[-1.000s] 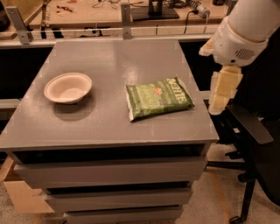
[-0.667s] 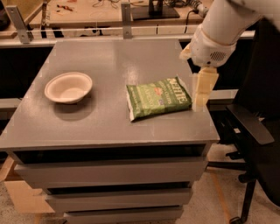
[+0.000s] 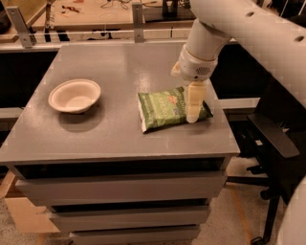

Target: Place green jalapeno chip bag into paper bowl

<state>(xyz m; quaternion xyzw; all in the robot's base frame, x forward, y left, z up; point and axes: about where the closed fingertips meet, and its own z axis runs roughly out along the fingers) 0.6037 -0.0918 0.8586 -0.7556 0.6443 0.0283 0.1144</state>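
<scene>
The green jalapeno chip bag [image 3: 165, 109] lies flat on the grey cabinet top [image 3: 110, 129], right of centre, its long side running left to right. The paper bowl [image 3: 75, 95] stands upright and empty at the left of the same top, well apart from the bag. My gripper [image 3: 193, 114] hangs from the white arm [image 3: 239, 28] and points straight down over the right end of the bag, at or just above its surface, covering part of that end.
The cabinet top drops off at the front and right edges, with drawers [image 3: 119, 189] below. A black office chair [image 3: 272, 143] stands right of the cabinet. A workbench [image 3: 91, 12] with metal posts runs along the back.
My gripper has swung left from beside the cabinet's right edge to over the bag's right end. The bag and bowl have not moved.
</scene>
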